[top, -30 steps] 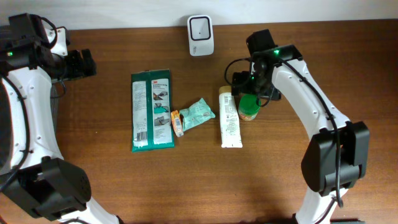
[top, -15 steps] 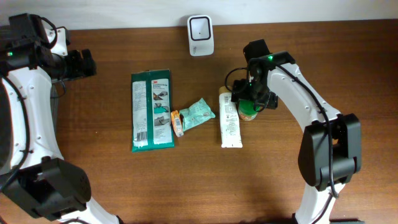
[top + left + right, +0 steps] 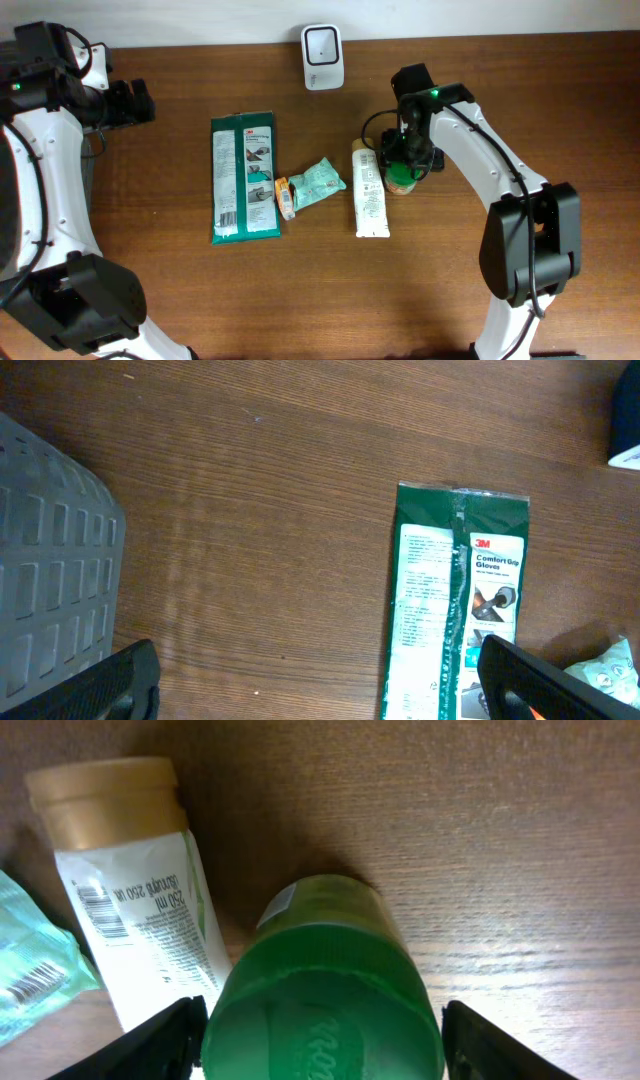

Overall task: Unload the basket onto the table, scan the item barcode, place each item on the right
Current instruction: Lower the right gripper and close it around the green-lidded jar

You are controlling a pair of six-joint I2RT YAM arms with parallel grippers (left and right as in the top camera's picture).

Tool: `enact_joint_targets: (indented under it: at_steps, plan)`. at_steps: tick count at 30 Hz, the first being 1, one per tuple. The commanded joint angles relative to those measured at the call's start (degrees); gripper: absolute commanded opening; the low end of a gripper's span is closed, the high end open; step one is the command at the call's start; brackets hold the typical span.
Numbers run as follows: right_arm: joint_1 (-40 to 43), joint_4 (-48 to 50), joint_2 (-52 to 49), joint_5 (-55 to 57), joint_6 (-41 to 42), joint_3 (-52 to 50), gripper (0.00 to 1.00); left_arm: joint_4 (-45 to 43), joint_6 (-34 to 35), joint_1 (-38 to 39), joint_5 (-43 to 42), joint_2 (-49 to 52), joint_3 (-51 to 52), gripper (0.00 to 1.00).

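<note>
A jar with a green cap (image 3: 320, 990) stands upright right of centre, mostly hidden under my right gripper (image 3: 405, 160) in the overhead view (image 3: 400, 180). In the right wrist view my right gripper (image 3: 322, 1040) straddles the cap. The left finger (image 3: 165, 1040) is almost against it and so is the right finger (image 3: 490, 1040), but the gripper is open. The white barcode scanner (image 3: 323, 44) stands at the table's far edge. My left gripper (image 3: 135, 103) hangs wide open at the far left, holding nothing (image 3: 320, 690).
A white tube with a tan cap (image 3: 369, 190) lies just left of the jar, its barcode showing (image 3: 95, 905). Further left lie a teal pouch (image 3: 318, 182), a small orange item (image 3: 285, 197) and a green 3M glove packet (image 3: 244, 177). A grey perforated surface (image 3: 50, 580) fills the left wrist view's left side.
My right gripper has moved down over the green-capped jar, and its jaws have narrowed toward the cap. The left arm has not moved.
</note>
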State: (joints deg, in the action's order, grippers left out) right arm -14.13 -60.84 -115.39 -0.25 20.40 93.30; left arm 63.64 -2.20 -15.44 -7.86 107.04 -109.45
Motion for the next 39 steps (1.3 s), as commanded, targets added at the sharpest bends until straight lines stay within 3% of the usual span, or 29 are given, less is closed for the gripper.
enact_joint_targets:
  at_steps: [1, 6, 9, 13, 18, 21, 22, 23, 27, 30, 31, 39]
  plan:
    - [0.0, 0.1, -0.4, 0.9, -7.1, -0.8, 0.67, -0.1, -0.9, 0.0, 0.2, -0.3, -0.3, 0.99]
    - [0.0, 0.2, -0.2, 0.9, -23.6, -0.2, 0.66, -0.1, -0.9, 0.0, 0.2, -0.3, -0.3, 0.99]
    - [-0.1, 1.3, 0.0, 0.5, -39.4, 1.4, 0.63, -0.1, -0.9, 0.0, 0.2, -0.3, -0.3, 0.99]
    - [-0.1, 1.9, -0.1, 0.5, -66.8, 1.5, 0.68, -0.1, -0.9, 0.0, 0.2, -0.3, -0.3, 0.99]
    - [0.1, 1.4, -0.1, -2.1, -80.2, 1.5, 0.69, -0.1, -0.9, 0.0, 0.2, -0.3, -0.3, 0.99]
    - [0.1, 1.4, -0.1, -3.3, -83.6, 1.5, 0.70, -0.1, -0.9, 0.0, 0.2, -0.3, -0.3, 0.99]
    - [0.1, 1.4, -0.1, -3.7, -83.6, 1.5, 0.73, -0.1, -0.9, 0.0, 0.2, -0.3, -0.3, 0.99]
    - [0.0, 1.9, -0.1, -4.1, -83.1, 1.5, 0.98, -0.1, -0.9, 0.0, 0.2, -0.3, -0.3, 0.99]
    - [-0.1, 4.2, 0.1, -6.0, -67.1, 1.6, 0.98, -0.1, -0.9, 0.0, 0.2, -0.3, -0.3, 0.99]
    - [0.0, 3.1, 0.3, -6.2, -39.0, 5.0, 0.98, -0.1, -0.9, 0.0, 0.2, -0.3, -0.3, 0.99]
    - [0.1, 1.5, 0.3, -6.1, -33.6, 6.0, 0.98, -0.1, -0.9, 0.0, 0.2, -0.3, -0.3, 0.99]
    - [0.4, -0.2, -0.3, -3.6, -13.3, 3.2, 0.98, -0.1, -0.9, 0.0, 0.2, -0.3, -0.3, 0.99]
